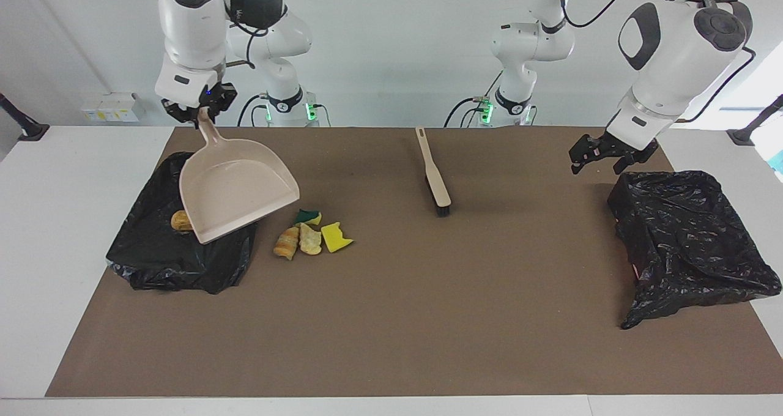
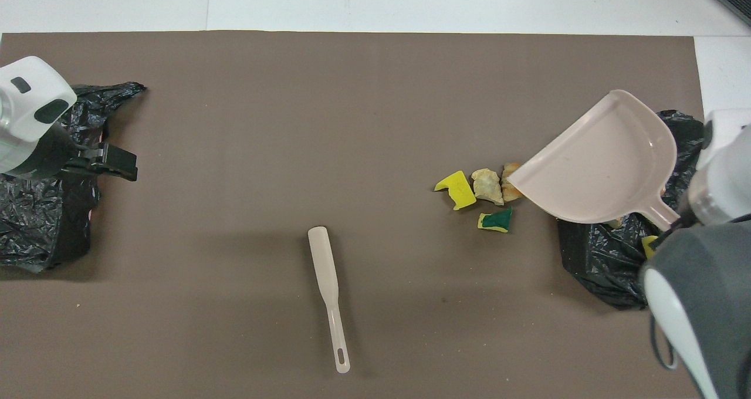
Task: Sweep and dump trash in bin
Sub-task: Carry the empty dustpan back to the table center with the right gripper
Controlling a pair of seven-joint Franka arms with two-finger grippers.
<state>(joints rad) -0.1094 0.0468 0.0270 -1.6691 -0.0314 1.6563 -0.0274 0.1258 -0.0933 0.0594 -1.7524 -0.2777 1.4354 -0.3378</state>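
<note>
My right gripper (image 1: pixel 200 111) is shut on the handle of the beige dustpan (image 1: pixel 235 189), which hangs face up over the edge of the black-bagged bin (image 1: pixel 177 260) and the mat beside it. Several pieces of trash (image 1: pixel 312 232) lie on the mat just beside the pan's lip: a yellow sponge piece (image 2: pixel 456 189), a green-backed one (image 2: pixel 496 220) and bread-like lumps. One lump (image 1: pixel 180 221) shows in the bin (image 2: pixel 592 261); the dustpan (image 2: pixel 604 164) hides the rest. My left gripper (image 1: pixel 590 153) waits open over the mat at its own end.
The beige brush (image 1: pixel 433 174) lies on the brown mat near the robots, mid-table, also seen as the brush (image 2: pixel 328 293) from overhead. A second black bag (image 1: pixel 691 238) sits at the left arm's end, with the left gripper (image 2: pixel 114 163) beside it.
</note>
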